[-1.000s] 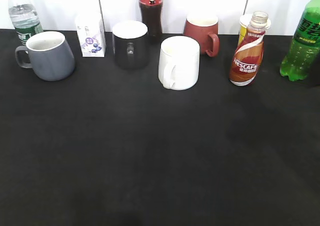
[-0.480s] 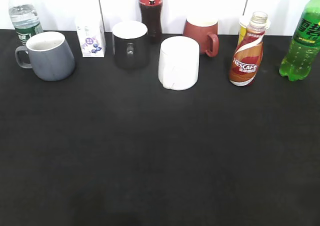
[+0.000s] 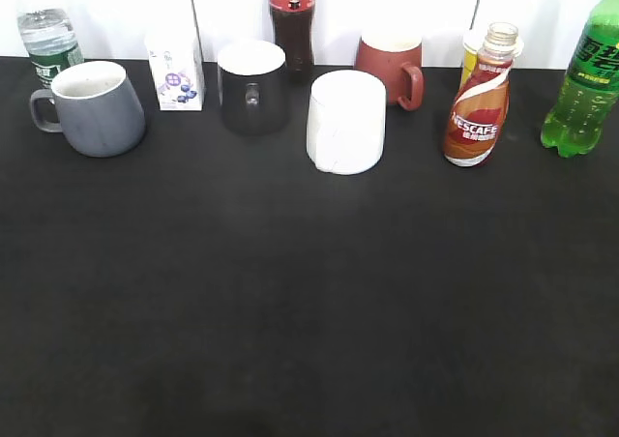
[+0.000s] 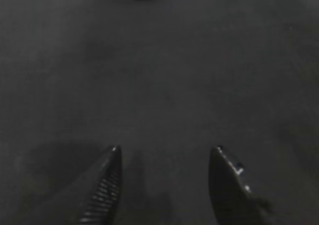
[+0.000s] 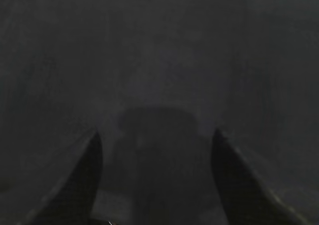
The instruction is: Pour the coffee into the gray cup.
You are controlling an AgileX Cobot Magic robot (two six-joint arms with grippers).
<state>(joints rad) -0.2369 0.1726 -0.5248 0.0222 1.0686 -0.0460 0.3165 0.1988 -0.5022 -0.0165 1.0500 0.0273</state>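
Standing between coffee (image 3: 478, 108) and gray cup (image 3: 95, 107): white mug (image 3: 345, 121), black mug (image 3: 251, 86); both grippers wide, empty.

Only the grasping parts of the robot show, each in its own wrist view. The left gripper (image 4: 165, 153) has two black fingers (image 4: 104, 185) tapering to pointed tips; one carries fine horizontal ribbing on its inner face, the other a pale glint along its edge. The right gripper (image 5: 155, 138) has two dark, smooth, wedge-shaped fingers (image 5: 82, 177), details lost in dim, blurred light.
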